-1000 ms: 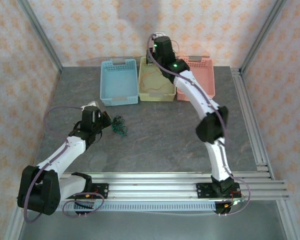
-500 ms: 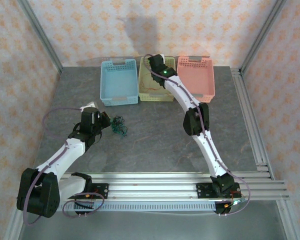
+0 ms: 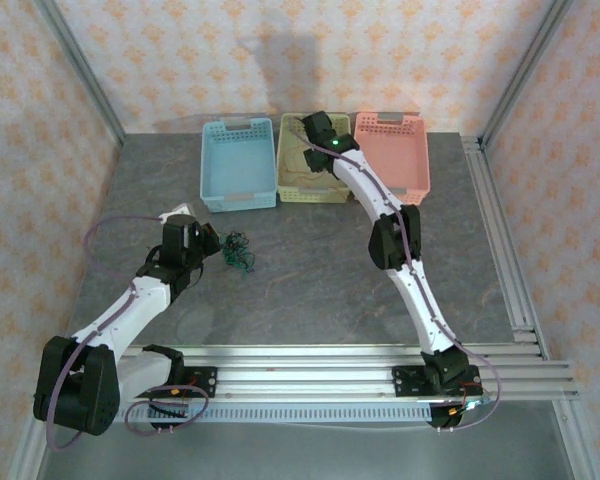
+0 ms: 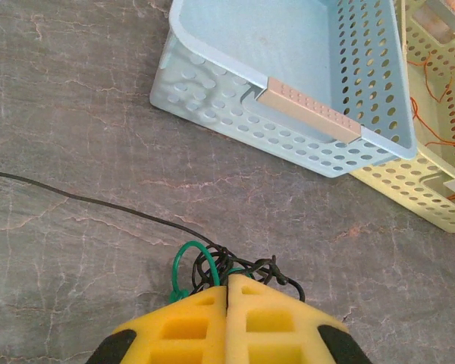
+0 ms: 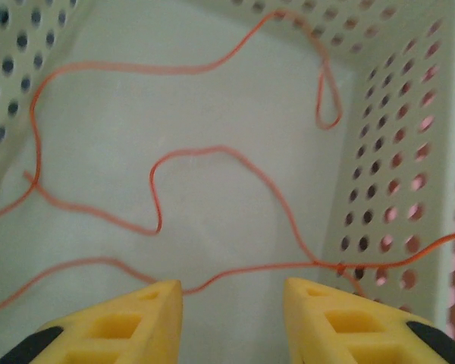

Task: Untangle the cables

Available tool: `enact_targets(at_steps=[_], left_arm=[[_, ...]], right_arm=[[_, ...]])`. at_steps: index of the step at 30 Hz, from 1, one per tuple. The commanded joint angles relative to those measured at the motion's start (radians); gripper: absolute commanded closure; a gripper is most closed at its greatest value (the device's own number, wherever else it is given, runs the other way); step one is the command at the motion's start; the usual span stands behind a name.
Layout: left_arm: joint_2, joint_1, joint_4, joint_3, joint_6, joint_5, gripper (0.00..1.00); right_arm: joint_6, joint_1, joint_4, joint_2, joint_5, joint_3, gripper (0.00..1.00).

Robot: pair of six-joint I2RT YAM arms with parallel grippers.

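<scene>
Left pincer (image 4: 227, 284) closed, yellow pads pressed together on the tangle (image 4: 226, 267) of thin cables. In the top view this pincer (image 3: 212, 243) sits low over the bench (image 3: 310, 290), on the near side of the blue basket (image 3: 238, 203), well apart from it. Tangle (image 3: 239, 250) lies on the bench at the pincer tips, dark knot of black and green. Green loop (image 4: 188, 254) sticks out on the left of the knot. One black strand (image 4: 83, 199) runs away from the knot across the stone-grey bench, off the left edge of the wrist view. Blue basket (image 4: 235, 121) stands beyond the tangle, perforated walls, handle slot facing the pincer.

Yellow basket (image 3: 292, 190) touches the blue basket's right side. Orange cable (image 5: 212, 155) lies loose on its floor in wide curves, with a small loop near the far corner; part of it shows through the yellow wall (image 4: 432, 136). Right pincer (image 5: 231, 292) partly open, nothing between the fingers, hanging just above the orange cable. From the top view this pincer (image 3: 315, 128) is inside the yellow basket, far end. Pink basket (image 3: 410, 165) stands two places right of the blue basket, against the yellow one.
</scene>
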Motion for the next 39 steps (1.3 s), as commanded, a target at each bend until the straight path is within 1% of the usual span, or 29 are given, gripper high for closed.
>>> enact_targets(at_steps=[1, 3, 4, 11, 17, 19, 22, 24, 25, 27, 29, 31, 32, 33, 34, 37, 39], left_arm=[[-0.020, -0.006, 0.022, -0.014, -0.006, -0.023, 1.00], [-0.020, -0.007, 0.021, -0.014, -0.005, -0.023, 1.00], [-0.022, -0.007, 0.021, -0.015, -0.006, -0.023, 1.00], [-0.023, -0.007, 0.021, -0.017, -0.007, -0.026, 1.00], [-0.023, -0.006, 0.021, -0.017, -0.007, -0.026, 1.00], [-0.023, -0.007, 0.021, -0.017, -0.007, -0.027, 1.00], [-0.024, -0.007, 0.021, -0.017, -0.009, -0.028, 1.00], [-0.026, -0.007, 0.021, -0.018, -0.010, -0.029, 1.00], [-0.026, -0.006, 0.021, -0.018, -0.008, -0.029, 1.00], [-0.027, -0.007, 0.021, -0.018, -0.009, -0.029, 1.00], [-0.026, -0.006, 0.021, -0.018, -0.008, -0.029, 1.00], [-0.024, -0.006, 0.021, -0.018, -0.009, -0.029, 1.00], [-0.025, -0.006, 0.021, -0.018, -0.010, -0.029, 1.00], [-0.026, -0.006, 0.021, -0.019, -0.010, -0.030, 1.00], [-0.028, -0.007, 0.021, -0.020, -0.010, -0.031, 1.00], [-0.028, -0.006, 0.022, -0.021, -0.011, -0.031, 1.00], [-0.026, -0.007, 0.023, -0.020, -0.010, -0.029, 1.00]], right_arm=[[0.011, -0.013, -0.161, 0.007, -0.131, 0.002, 0.58], [0.036, -0.021, -0.209, 0.012, -0.171, 0.016, 0.54], [0.049, -0.025, -0.227, 0.008, -0.170, 0.016, 0.52], [0.054, -0.027, -0.286, -0.053, -0.083, -0.025, 0.49], [0.049, -0.027, -0.350, -0.119, -0.083, -0.024, 0.49], [0.058, -0.026, -0.347, -0.140, -0.041, -0.031, 0.49], [0.040, -0.012, -0.329, -0.171, 0.063, -0.061, 0.49], [0.013, -0.003, -0.350, -0.174, 0.093, -0.059, 0.49], [0.003, 0.000, -0.368, -0.173, 0.100, -0.049, 0.51], [-0.018, 0.002, -0.417, -0.173, 0.077, -0.039, 0.57], [-0.041, 0.003, -0.481, -0.167, 0.028, -0.042, 0.58], [-0.082, 0.006, -0.581, -0.133, -0.016, -0.020, 0.62], [-0.084, 0.006, -0.599, -0.133, -0.019, -0.034, 0.64], [-0.086, 0.005, -0.599, -0.143, -0.020, -0.069, 0.68], [-0.087, 0.005, -0.605, -0.151, -0.031, -0.090, 0.70], [-0.083, 0.008, -0.611, -0.181, -0.069, -0.123, 0.64], [-0.083, 0.014, -0.611, -0.206, -0.095, -0.150, 0.54]])
